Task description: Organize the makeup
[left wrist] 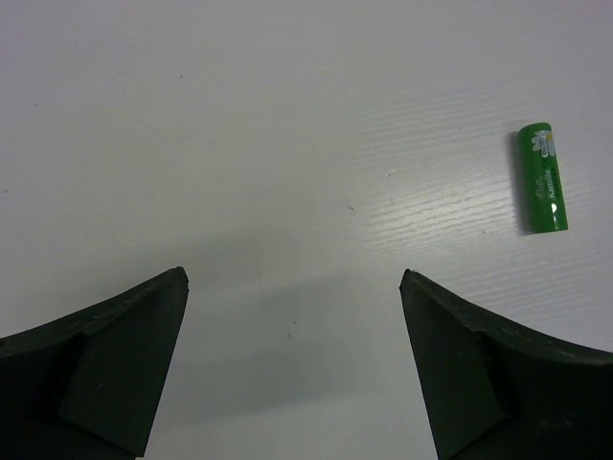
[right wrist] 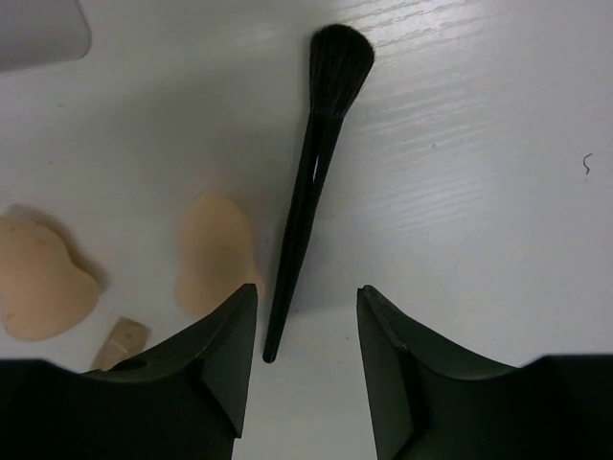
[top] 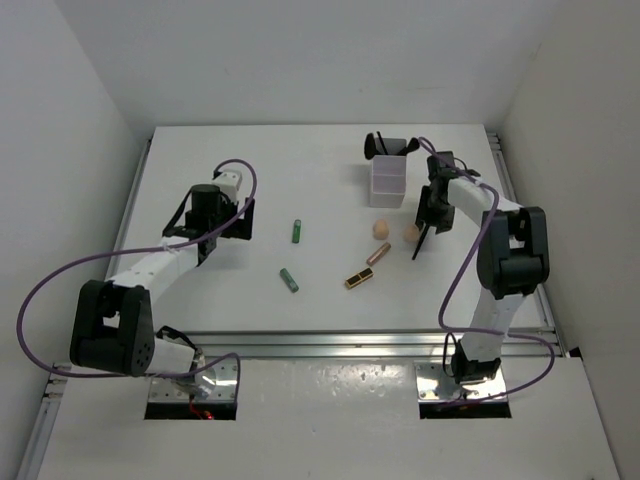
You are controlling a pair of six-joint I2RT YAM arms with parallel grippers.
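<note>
Desk (top: pixel 200 290): carries the loose makeup across its middle and right side.
Box (top: pixel 387 183): white, at the far right-centre of the desk, beyond the sponges.
Right hand (right wrist: pixel 307 288): spread and empty, low over the desk just beside the box.
Left hand (left wrist: pixel 294 278): spread and empty, over bare desk on the left.
Brush (right wrist: pixel 311 182): lies flat. Its handle tip sits in the gap between the right hand's fingers, close to one finger, and its bristles point away.
Key relation: the brush's long axis runs nearly straight out from the right hand, so the fingers already stand across the handle. The right arm is much the nearer.
Sponges: one (right wrist: pixel 215 254) lies just beside the handle and the other (right wrist: pixel 43 278) lies further off on the same side. Both are apart from the brush.
Rose tube (top: pixel 378 253): near the sponges, on their near side.
Lipstick (top: pixel 359 278): just beside the rose tube, nearer the arm bases.
Green tubes: one (left wrist: pixel 542 178) lies ahead and to the right of the left hand, well outside its gap. The other (top: pixel 289 280) lies mid-desk.
Next move, as a judgement: closing on the handle needs little shift, but the near sponge could be nudged.
</note>
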